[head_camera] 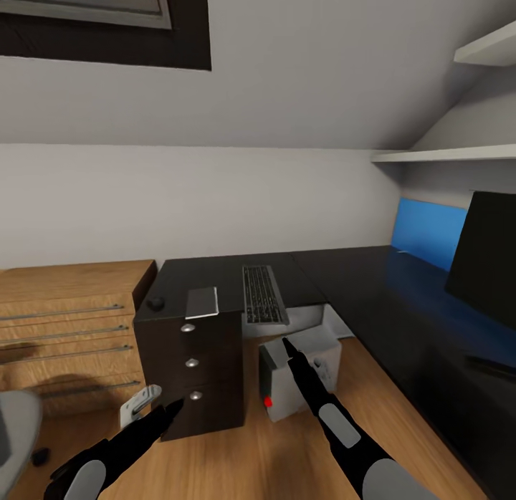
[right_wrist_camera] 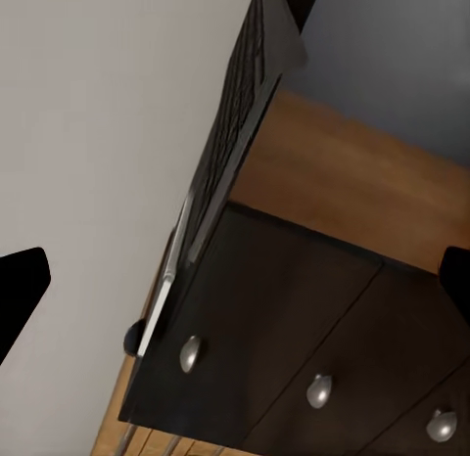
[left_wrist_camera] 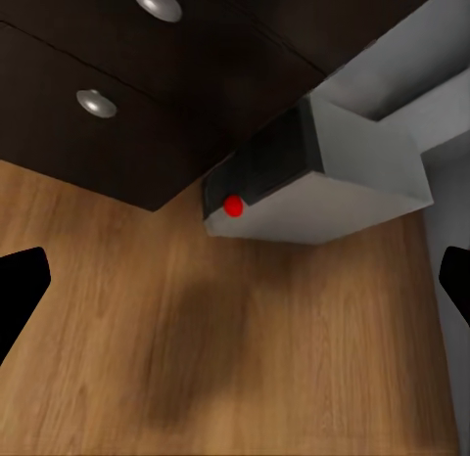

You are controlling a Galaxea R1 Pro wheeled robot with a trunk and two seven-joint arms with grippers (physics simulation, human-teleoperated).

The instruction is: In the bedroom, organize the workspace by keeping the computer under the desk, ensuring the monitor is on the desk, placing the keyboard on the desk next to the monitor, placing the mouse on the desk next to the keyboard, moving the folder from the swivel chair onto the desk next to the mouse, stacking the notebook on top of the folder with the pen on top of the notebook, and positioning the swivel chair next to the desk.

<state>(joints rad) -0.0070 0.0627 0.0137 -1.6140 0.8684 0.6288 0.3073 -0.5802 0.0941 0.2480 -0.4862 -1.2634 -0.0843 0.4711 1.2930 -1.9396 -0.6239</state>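
Wooden floor [head_camera: 236, 457] holds computer [head_camera: 301, 375] beside desk [head_camera: 215, 278] drawers [head_camera: 192, 375].

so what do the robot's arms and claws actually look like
Both arms are slim and glossy black with light grey panels set into the forearm casings. Each tapers to a narrow black claw: the left claw and the right claw. In the wrist views the fingers are plain flat black shapes. No cables or markings are visible.

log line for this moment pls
left claw: open, empty, low by drawer unit | right claw: open, empty, over computer | keyboard, mouse, notebook on desk
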